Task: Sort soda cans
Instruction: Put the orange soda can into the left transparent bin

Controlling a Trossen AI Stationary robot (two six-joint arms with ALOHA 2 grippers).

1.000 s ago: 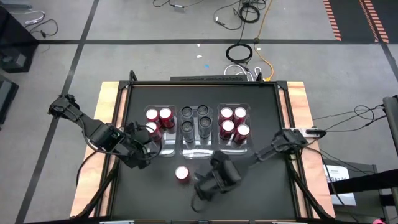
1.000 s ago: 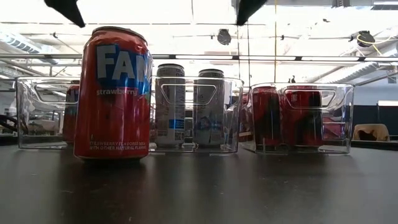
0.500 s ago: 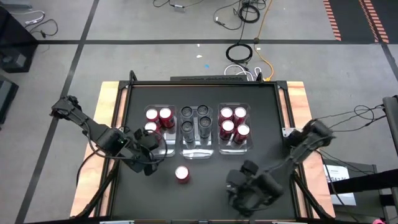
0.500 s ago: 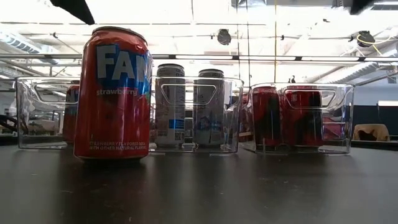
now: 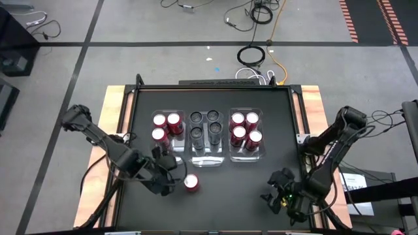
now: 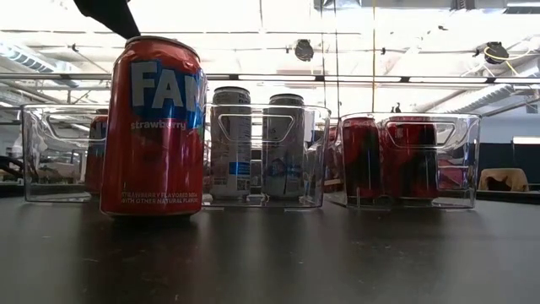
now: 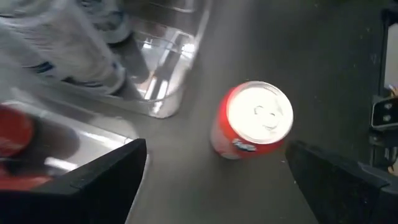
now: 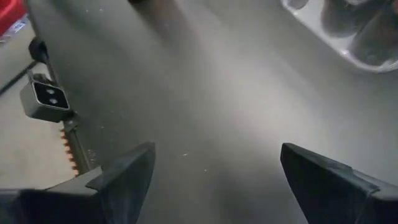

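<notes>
Black table (image 5: 215, 189): lone red can (image 5: 191, 183) before three bins (image 5: 208, 136); left tool (image 5: 171, 181) released beside it.

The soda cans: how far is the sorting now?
Mostly done: the left bin holds three red cans, the middle bin four dark ones, the right bin four red. In hand: the open left claw nears the last red can standing loose. Left: binning it. The right claw waits empty.

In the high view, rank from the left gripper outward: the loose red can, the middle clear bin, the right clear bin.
1. Loose red soda can, right beside the open left gripper.
2. Middle clear plastic bin of dark cans, behind it.
3. Right clear plastic bin of red cans, farthest right.
</notes>
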